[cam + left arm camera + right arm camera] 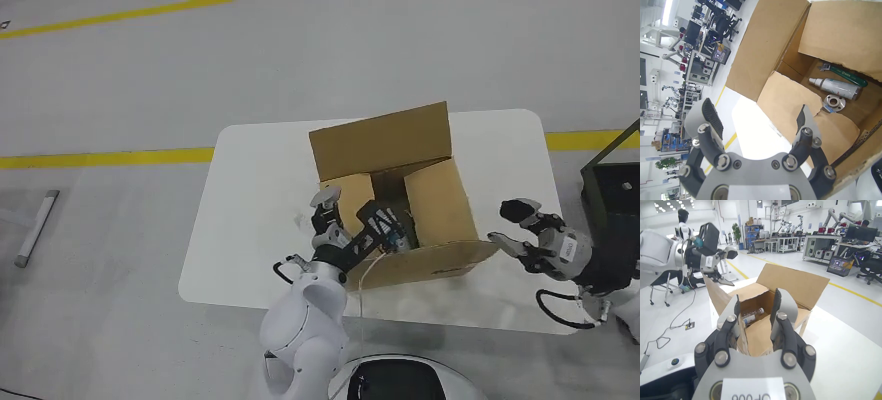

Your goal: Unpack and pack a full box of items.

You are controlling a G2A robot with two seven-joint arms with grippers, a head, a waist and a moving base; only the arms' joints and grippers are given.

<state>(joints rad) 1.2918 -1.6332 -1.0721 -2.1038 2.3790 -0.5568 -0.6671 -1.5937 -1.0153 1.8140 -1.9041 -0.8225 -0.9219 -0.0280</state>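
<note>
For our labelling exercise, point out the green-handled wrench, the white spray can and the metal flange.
green-handled wrench point(848, 75), left wrist view, on the handle.
white spray can point(836, 87), left wrist view, mid-body.
metal flange point(841, 103), left wrist view, on the ring face.

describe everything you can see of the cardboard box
The cardboard box is brown corrugated board. It stands upright on the white table with its top open and two flaps splayed outward and the two side flaps folded inward over part of the opening. Two flap edges look torn. On its floor lie a green-handled wrench, a white spray can, a metal flange and a clear plastic bottle. The left gripper hovers at one side flap, jaws open; I cannot tell whether it touches the flap.
</note>
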